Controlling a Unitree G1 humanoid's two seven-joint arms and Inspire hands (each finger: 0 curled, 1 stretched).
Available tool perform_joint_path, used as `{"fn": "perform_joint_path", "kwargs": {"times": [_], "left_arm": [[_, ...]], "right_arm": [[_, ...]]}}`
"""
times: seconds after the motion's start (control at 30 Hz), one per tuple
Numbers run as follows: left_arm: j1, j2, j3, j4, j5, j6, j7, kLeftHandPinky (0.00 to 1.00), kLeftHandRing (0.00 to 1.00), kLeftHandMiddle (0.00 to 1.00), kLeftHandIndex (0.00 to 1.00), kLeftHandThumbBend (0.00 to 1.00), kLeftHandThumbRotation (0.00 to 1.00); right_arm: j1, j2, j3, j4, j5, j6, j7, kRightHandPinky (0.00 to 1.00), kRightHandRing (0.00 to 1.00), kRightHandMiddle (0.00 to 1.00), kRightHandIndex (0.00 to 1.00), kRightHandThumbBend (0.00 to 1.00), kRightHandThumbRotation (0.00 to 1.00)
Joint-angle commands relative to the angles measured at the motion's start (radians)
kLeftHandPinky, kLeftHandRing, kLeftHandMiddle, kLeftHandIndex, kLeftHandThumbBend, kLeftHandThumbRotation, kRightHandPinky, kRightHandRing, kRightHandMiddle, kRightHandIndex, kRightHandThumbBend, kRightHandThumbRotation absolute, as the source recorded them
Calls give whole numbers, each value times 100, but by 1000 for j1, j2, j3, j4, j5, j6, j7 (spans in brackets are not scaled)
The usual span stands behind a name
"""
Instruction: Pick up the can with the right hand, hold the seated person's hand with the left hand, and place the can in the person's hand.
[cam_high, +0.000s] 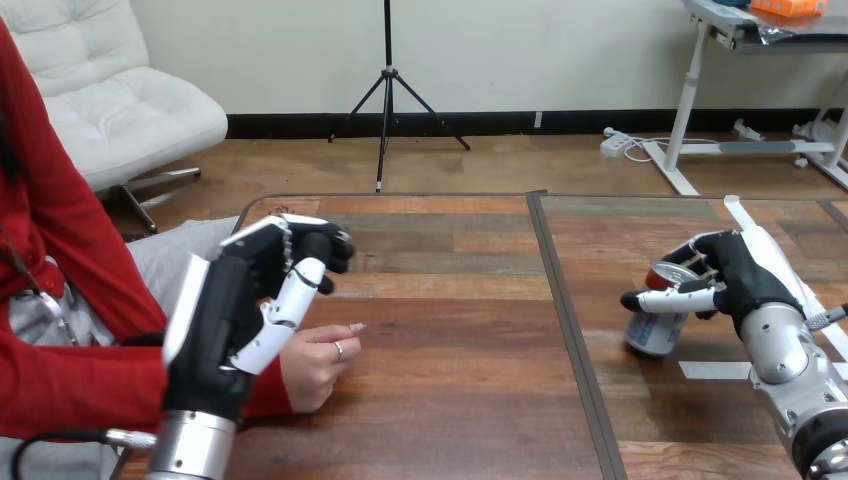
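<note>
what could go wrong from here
The can looks tilted, gripped near its top by the right robot hand; it could slip or tip when lifted.
The person's hand lies beside the left robot hand, far from the can; I cannot tell if it is held, so it might shift before the handover.

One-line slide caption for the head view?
Right hand grips the can; left hand beside the person's hand, which rests on the table.
</note>
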Motion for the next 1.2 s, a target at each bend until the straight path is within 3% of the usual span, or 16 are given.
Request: {"fn": "perform_joint_path", "kwargs": {"times": [0.0,0.2,0.37,0.67,0.87,1.17], "left_arm": [[-71,25,22,3,11,-26,15,48,56,58,55,42,53],[-71,43,28,-1,10,-22,16,50,57,58,55,41,48],[-70,54,36,-9,36,-10,32,51,58,58,56,44,47],[-63,86,55,-34,94,-1,58,55,61,61,58,52,45],[-56,123,66,-51,174,2,90,56,62,63,60,58,45],[-31,188,83,-125,329,52,127,57,66,68,64,67,47]], "right_arm": [[-40,-3,5,-50,1,-47,0,39,43,47,49,80,0],[-36,-11,15,-60,-7,-85,13,39,43,47,49,79,0],[-37,-12,15,-64,-6,-92,25,40,43,47,49,79,0],[-31,-20,29,-89,-13,-153,30,41,43,47,49,80,0],[-27,-23,24,-105,1,-196,51,40,42,46,48,79,0],[-19,-34,31,-145,-7,-243,61,41,42,46,47,78,0]]}}
